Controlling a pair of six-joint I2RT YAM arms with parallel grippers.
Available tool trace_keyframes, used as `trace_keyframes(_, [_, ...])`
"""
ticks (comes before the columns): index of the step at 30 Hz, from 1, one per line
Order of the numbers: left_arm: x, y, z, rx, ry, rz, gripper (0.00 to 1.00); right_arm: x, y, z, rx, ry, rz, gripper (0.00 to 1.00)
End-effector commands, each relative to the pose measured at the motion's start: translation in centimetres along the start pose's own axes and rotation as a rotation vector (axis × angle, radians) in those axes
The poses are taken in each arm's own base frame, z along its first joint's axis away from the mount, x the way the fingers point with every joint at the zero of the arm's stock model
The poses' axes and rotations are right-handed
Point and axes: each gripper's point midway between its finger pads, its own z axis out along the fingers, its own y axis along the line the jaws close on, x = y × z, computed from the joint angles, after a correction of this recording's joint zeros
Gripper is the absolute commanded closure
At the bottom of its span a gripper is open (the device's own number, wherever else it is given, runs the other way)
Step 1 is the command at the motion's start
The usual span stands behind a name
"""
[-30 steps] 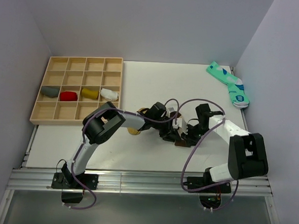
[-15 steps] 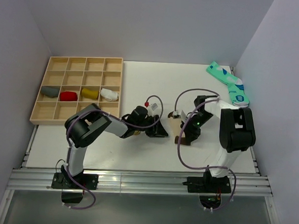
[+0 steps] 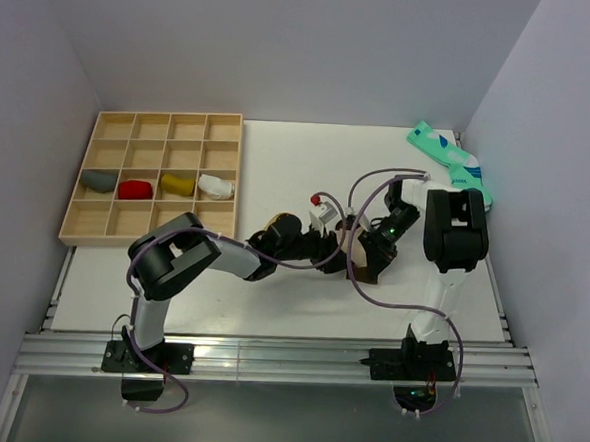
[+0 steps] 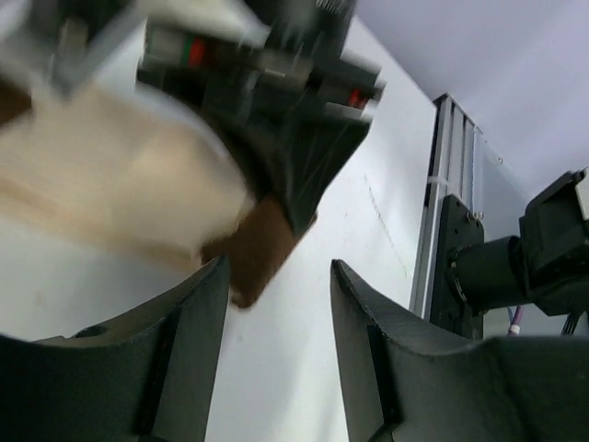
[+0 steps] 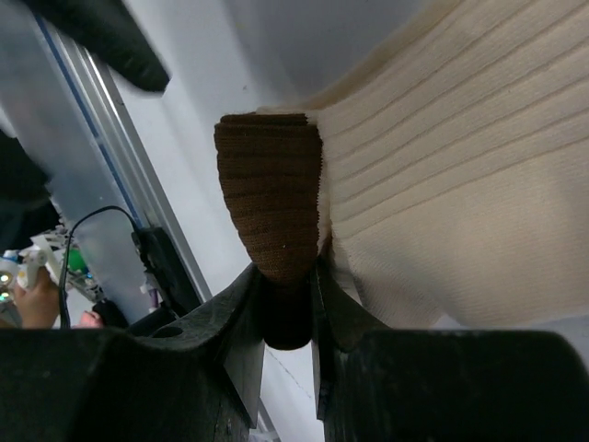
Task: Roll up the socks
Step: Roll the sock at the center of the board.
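**White, smooth-topped bench** point(image 3: 278, 170). At its left edge stands a pale wooden tray point(image 3: 171, 114), divided by thin slats into square compartments.

**Tray contents.** The third row from the far side holds four soft fabric bundles, one per compartment. From left to right they are a grey rolled sock point(image 3: 100, 180), a red rolled sock point(image 3: 136, 189), a mustard-yellow rolled sock point(image 3: 177, 184) and a white rolled sock point(image 3: 215, 185).

**Far right corner of the bench.** Flat teal fabric socks point(image 3: 449, 165) with dark blue and white patches lie here. Any print on them is too small to read.

**Middle of the bench, between the two arms.** The long cream-beige ribbed sock point(image 5: 460, 184) has a knit of fine parallel ridges. It ends in a dark brown band point(image 5: 276, 203) of the same ribbing.

**Right claw** point(image 5: 287, 295). It is clenched on that brown band, with black fingers pressed against both faces of the fabric.

**Left claw** point(image 4: 278, 276). It is released, its curved matte black fingers point(image 4: 184, 350) apart over bare bench just short of the brown band, grasping nothing.

**Markings.** Red and green marks on the right claw's housing are too blurred to read.
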Motion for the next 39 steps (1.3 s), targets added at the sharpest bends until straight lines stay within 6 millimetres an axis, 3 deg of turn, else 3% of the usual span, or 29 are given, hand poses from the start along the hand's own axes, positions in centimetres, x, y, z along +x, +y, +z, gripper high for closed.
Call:
trace_keyframes(1, [-3.9, -2.1, 1.5, 0.107, -0.084, 0.195, 0.47, 0.0, 0.6, -0.4, -0.033, 0.005, 0.038, 0.79])
trace_keyframes(7, [-3.2, -1.8, 3.3, 0.153, -0.052, 0.215, 0.45, -0.2, 0.4, -0.2, -0.041, 0.008, 0.051, 0.79])
trace_keyframes(11, [-1.7, -1.6, 4.1, 0.200, -0.028, 0.191, 0.45, -0.4, 0.4, -0.2, -0.050, -0.003, 0.059, 0.79])
trace_keyframes(23, [1.9, -1.5, 4.4, 0.253, 0.021, 0.125, 0.45, -1.2, -0.3, -0.1, -0.045, -0.026, 0.108, 0.79])
trace_keyframes(30, [2.9, -0.7, 4.7, 0.222, 0.045, 0.107, 0.47, -2.1, -0.4, -0.4, -0.033, -0.053, 0.132, 0.80])
trace_keyframes(35, [3.9, 0.0, 4.9, 0.193, 0.068, 0.084, 0.53, -2.0, -0.2, -0.4, -0.033, -0.055, 0.141, 0.80])
trace_keyframes(39, [4.5, 0.1, 5.3, 0.182, 0.102, 0.066, 0.66, -1.6, -0.2, -0.1, -0.023, -0.050, 0.141, 0.79])
